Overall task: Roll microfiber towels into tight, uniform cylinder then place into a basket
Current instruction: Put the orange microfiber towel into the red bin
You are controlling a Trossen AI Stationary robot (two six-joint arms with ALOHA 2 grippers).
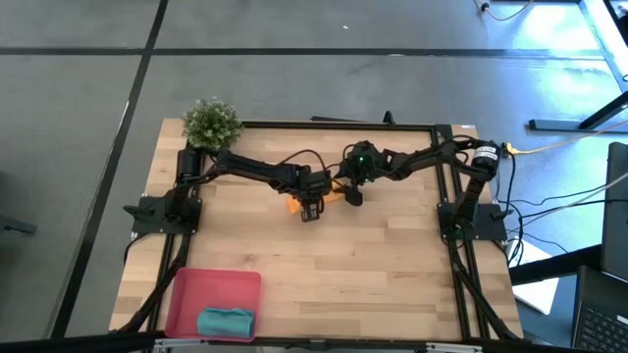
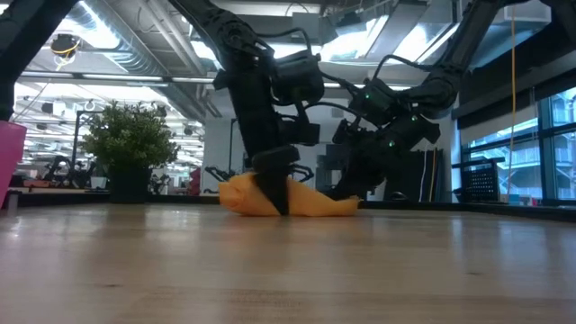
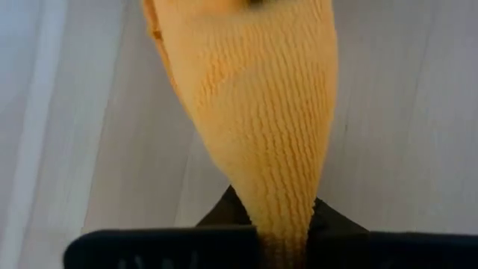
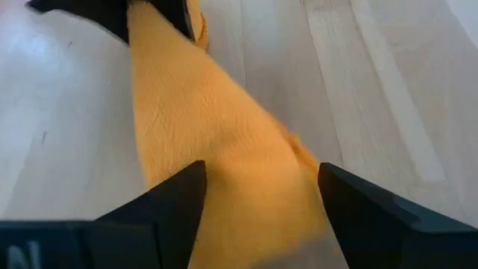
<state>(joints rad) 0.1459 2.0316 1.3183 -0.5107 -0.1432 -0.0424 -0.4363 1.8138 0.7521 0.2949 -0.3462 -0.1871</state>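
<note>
While pinched in left hand (image 1: 310,211), orange towel (image 4: 224,172) between spread right hand (image 4: 258,205) fingers.

2 towels (image 1: 225,321), 1 basket (image 1: 211,285), 1 plant (image 1: 212,122)

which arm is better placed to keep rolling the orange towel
Left. Its claw is shut on the orange towel, while the right claw stands open over the other end, holding nothing.

Grey floor (image 1: 294,88) surrounds the wooden table (image 1: 373,255); ceiling lights (image 2: 99,18) and windows (image 2: 504,144) brighten the room.
</note>
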